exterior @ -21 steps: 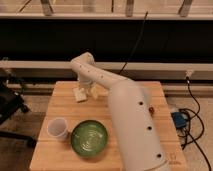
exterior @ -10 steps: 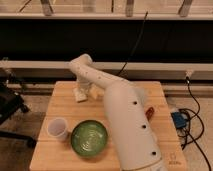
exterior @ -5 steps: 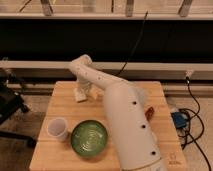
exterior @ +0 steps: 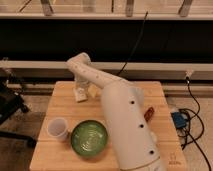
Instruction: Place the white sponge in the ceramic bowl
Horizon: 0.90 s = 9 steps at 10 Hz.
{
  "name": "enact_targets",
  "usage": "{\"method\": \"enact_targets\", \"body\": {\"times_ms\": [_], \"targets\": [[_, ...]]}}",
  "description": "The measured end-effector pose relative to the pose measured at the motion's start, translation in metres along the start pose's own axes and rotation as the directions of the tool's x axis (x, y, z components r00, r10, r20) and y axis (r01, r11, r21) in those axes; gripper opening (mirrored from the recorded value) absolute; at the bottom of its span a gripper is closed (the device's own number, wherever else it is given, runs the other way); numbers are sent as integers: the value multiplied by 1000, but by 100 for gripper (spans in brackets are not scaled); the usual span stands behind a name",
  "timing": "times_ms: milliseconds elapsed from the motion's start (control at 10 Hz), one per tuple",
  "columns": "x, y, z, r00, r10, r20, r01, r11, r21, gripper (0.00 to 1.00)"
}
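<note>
Where the gripper (exterior: 80,93) sits low at the worktop's (exterior: 146,93) upper left, the sponge (exterior: 93,90) lies just beside it. Whether the jaws grip cannot be told. The sponge is likely light and soft and should be pinched across its short sides. The bowl (exterior: 76,136) waits at lower centre.

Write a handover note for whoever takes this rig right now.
Gripper: low over the far side of the table, right beside the sponge; can't tell if it has a grip.
Sponge: at the far side, not in the bowl.
Bowl: near edge, nothing in it; cup beside it.
Done: arm is at the sponge.
Left: grasp the sponge, carry to the bowl, release.
</note>
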<state>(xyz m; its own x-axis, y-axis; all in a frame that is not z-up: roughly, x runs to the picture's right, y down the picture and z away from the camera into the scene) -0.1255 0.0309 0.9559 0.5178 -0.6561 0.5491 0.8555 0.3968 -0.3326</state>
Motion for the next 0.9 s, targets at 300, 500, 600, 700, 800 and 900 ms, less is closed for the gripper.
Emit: {"method": "enact_targets", "body": {"times_ms": [300, 500, 600, 700, 800, 900], "targets": [[-9, -18, 1, 998, -66, 4, 66, 998, -3, 80], [-13, -29, 6, 992, -123, 6, 123, 992, -16, 80], [-14, -33, 7, 990, -143, 8, 143, 989, -21, 80], [-16, -39, 10, 984, -176, 11, 177, 984, -30, 80], [-17, -42, 12, 979, -201, 15, 201, 979, -34, 80], [-16, -44, 14, 976, -218, 19, 219, 975, -36, 80]]}}
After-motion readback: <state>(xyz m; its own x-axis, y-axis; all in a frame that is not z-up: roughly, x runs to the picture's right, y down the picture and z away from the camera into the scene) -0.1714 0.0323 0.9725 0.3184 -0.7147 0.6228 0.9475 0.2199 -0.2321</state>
